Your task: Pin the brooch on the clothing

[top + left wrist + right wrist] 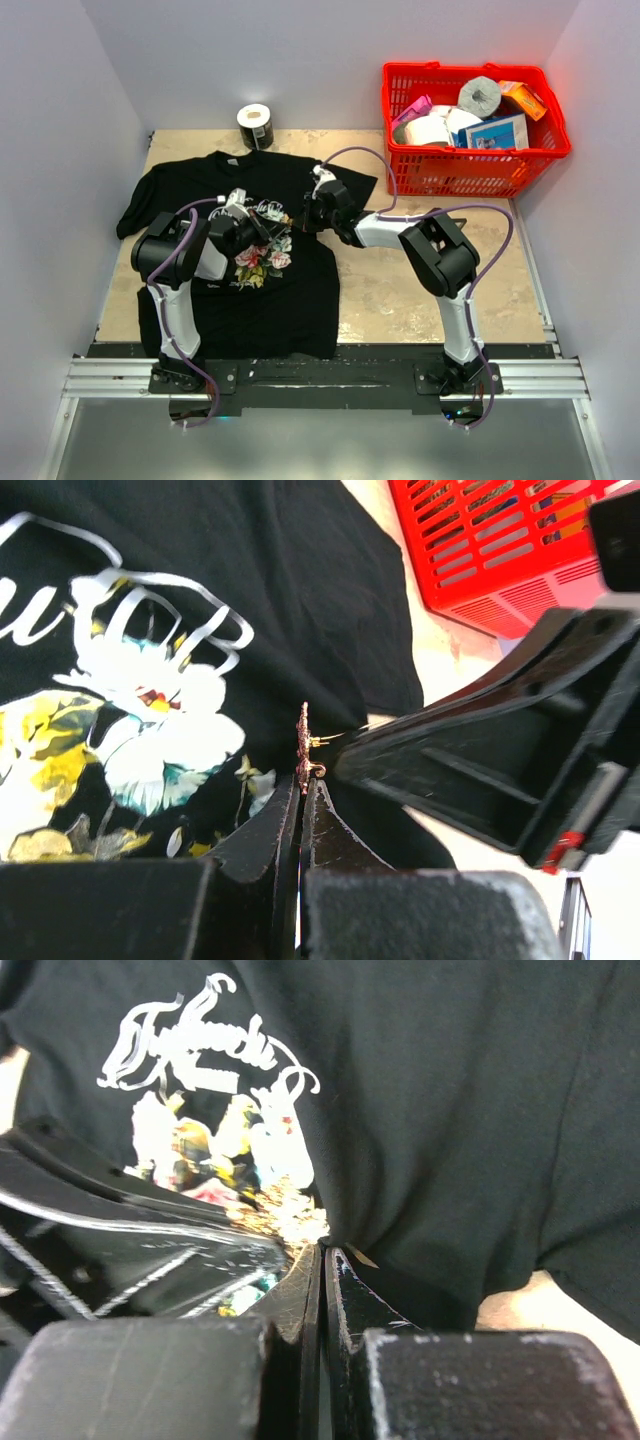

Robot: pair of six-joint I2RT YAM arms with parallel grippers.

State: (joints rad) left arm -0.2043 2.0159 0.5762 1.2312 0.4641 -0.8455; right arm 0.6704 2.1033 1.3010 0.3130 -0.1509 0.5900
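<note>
1. The left gripper [301, 785] has its jaws pressed almost together, only a hairline slit between them. The brooch [303, 742] stands edge-on out of their tips, held there.
2. The right gripper [323, 1252] is closed tight as well. Its tips come in from the side and meet the thin gold pin on the back of the brooch; whether they nip the pin I cannot tell.
3. The brooch is tiny, gold-coloured and lacy-edged, with a metallic glint. It is upright, narrower than either fingertip.
4. It sits at the point where the two pairs of tips meet, just beside the rose print [150, 720], toward the print's sleeve-side edge and over black cloth.
5. The T-shirt [290, 300] carrying the print lies flat on the table [420, 290], script lettering above the roses.
</note>
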